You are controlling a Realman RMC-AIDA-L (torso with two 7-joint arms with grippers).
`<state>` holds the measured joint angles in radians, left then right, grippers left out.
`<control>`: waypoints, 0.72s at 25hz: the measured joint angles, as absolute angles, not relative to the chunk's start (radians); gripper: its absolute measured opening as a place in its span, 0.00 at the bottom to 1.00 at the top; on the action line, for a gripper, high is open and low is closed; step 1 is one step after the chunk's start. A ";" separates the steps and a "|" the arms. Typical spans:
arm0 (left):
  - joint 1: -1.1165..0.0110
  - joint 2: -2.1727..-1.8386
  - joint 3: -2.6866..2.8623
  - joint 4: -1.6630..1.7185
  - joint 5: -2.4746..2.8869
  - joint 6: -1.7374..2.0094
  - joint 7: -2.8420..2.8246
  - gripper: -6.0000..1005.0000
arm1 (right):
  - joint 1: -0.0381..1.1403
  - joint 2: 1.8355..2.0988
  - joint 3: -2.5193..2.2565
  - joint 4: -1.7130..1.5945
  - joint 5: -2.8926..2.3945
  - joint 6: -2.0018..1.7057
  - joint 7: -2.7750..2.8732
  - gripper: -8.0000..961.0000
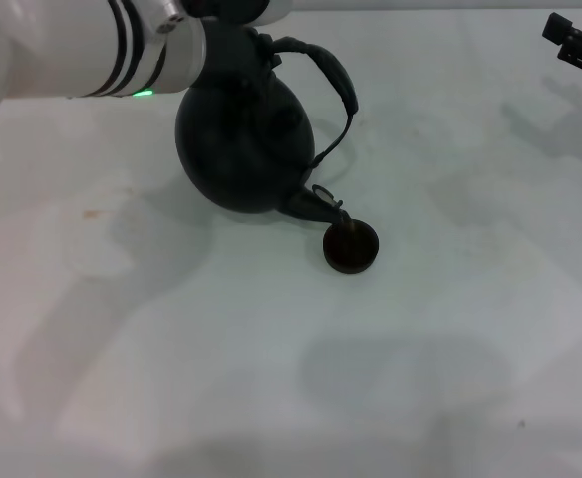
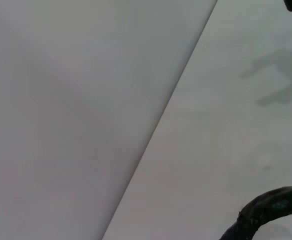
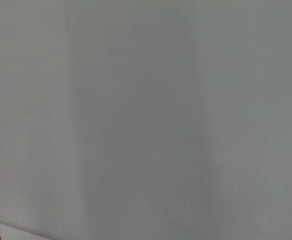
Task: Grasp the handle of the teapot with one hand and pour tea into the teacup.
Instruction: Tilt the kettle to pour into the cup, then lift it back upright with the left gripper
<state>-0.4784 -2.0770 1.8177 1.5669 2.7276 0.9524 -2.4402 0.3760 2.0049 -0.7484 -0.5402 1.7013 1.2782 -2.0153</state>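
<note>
**Teapot Tipped Over the Teacup on a Pale Table**

Pale, grey-white table (image 1: pixel 450 329) filled the head view, bare apart from two dark pieces of crockery. The left arm (image 1: pixel 92 50), white with black bands and a green light, reached in from the upper left corner. The left gripper (image 1: pixel 233 12) sat at the top edge, mostly cut off by the frame and hidden behind the pot, but it was clamped on the pot. The teapot (image 1: pixel 241 134) hung just below that arm, tilted forward, its round black body raised and its short spout (image 1: pixel 316 204) pointing down. The handle (image 1: pixel 333 80) arched off the pot's upper right side. The teacup (image 1: pixel 351 247) stood on the table directly under the spout, the spout's tip at its rim. The right gripper (image 1: pixel 578 45) showed as a dark shape at the upper right corner, well apart from the pot; a finger with a square tip could be made out.

From the left wrist view, a plain grey wall (image 2: pixel 76 110) met the table along a slanting edge. A curved stretch of the dark, ribbed handle crossed one corner, and a dark fragment of the right gripper sat in the upper right corner.

From the right wrist view, almost nothing but blank grey wall appeared.
</note>
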 joint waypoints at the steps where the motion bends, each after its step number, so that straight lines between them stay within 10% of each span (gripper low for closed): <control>1: -0.476 -2.077 1.818 1.567 2.728 0.952 -2.440 0.13 | 0.378 2.005 -0.748 -0.539 1.701 1.276 -2.015 0.90; 18: -0.472 -2.075 1.818 1.566 2.745 0.952 -2.441 0.13 | 0.402 2.006 -0.750 -0.519 1.695 1.256 -2.018 0.90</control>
<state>-0.4716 -2.0754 1.8176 1.5661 2.7450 0.9520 -2.4407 0.4022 2.0060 -0.7501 -0.5185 1.6949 1.2559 -2.0181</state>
